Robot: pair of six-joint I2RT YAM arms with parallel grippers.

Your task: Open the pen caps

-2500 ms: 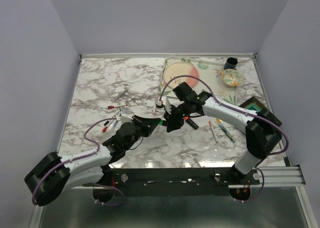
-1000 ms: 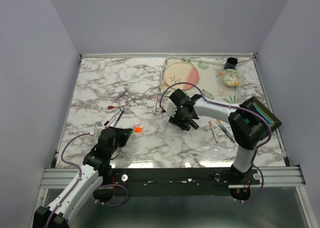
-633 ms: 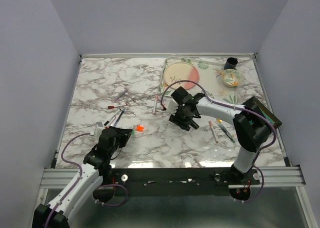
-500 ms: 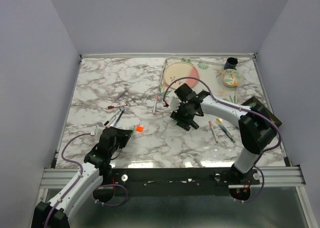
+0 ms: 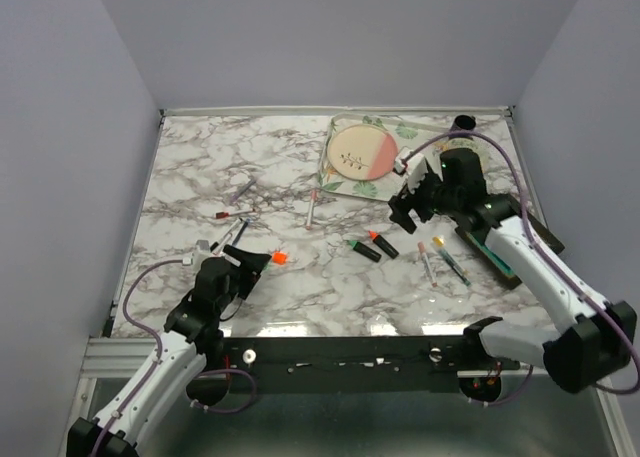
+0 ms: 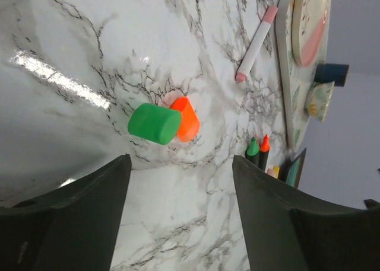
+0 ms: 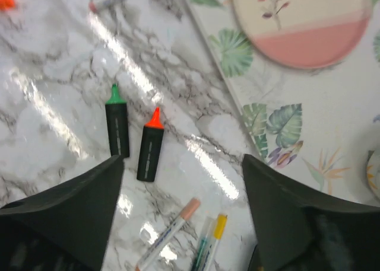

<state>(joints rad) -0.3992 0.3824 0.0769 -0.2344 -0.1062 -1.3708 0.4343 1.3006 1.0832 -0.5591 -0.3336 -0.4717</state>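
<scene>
top external: right gripper has come up off the two highlighters it was sitting over half a sec ago and now hangs back by the tray. green highlighter and orange highlighter are left lying side by side on the table, below and to the left of that gripper, tips bare. right wrist cam confirms: fingers spread wide, nothing between them.

left gripper is pulled in near its base vs 2.5 s ago, when it reached to centre. its fingers are also apart and empty. green cap and orange cap lie touching each other on the table, just ahead of it and roughly centred between the fingers.

my read: both chunky pens are done, caps off and dropped, both arms free. the thin pink pen, further ahead of the left gripper, and the thin pens just under the right gripper look capped, so pbly those are next. can't tell which end is the cap from here.
</scene>
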